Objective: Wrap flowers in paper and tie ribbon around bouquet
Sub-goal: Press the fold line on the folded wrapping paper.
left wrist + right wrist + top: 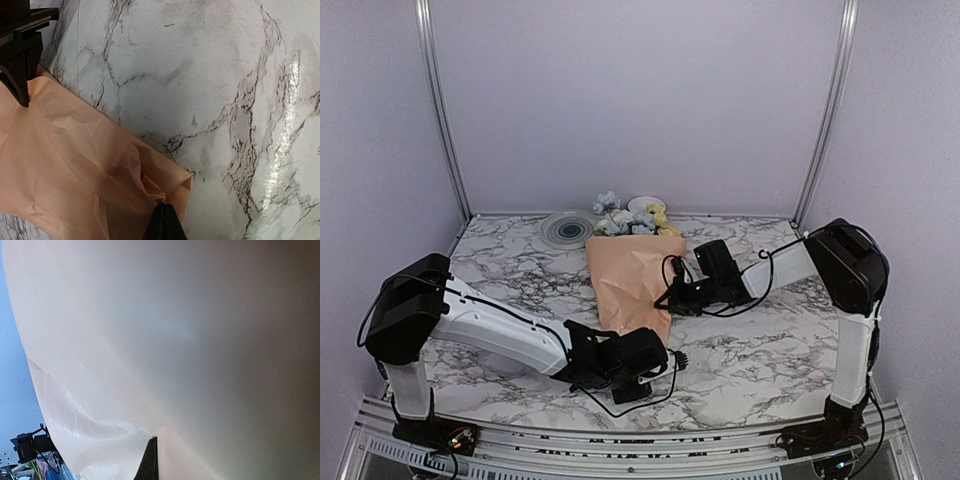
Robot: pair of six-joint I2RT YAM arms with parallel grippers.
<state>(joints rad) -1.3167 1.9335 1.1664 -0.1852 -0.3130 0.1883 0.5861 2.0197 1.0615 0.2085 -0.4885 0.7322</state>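
Observation:
The peach paper point(628, 282) lies folded over the flowers point(626, 222), whose blue, white and yellow blooms stick out at its far end; together they make a loose bouquet. The ribbon is out of view. My left gripper point(658, 342) is at the paper's near right corner. In the left wrist view its fingertips point(164, 209) are shut on the folded paper point(65, 160) edge. My right gripper point(666, 298) is shut on the paper's right edge. In the right wrist view paper point(165, 340) fills the frame, with one dark fingertip point(150, 457) pressed against it.
A grey round plate point(566, 229) and a small white dish point(645, 204) sit at the back by the wall. Bare marble table point(770, 350) lies to the right of the paper. Loose black cables trail near both grippers.

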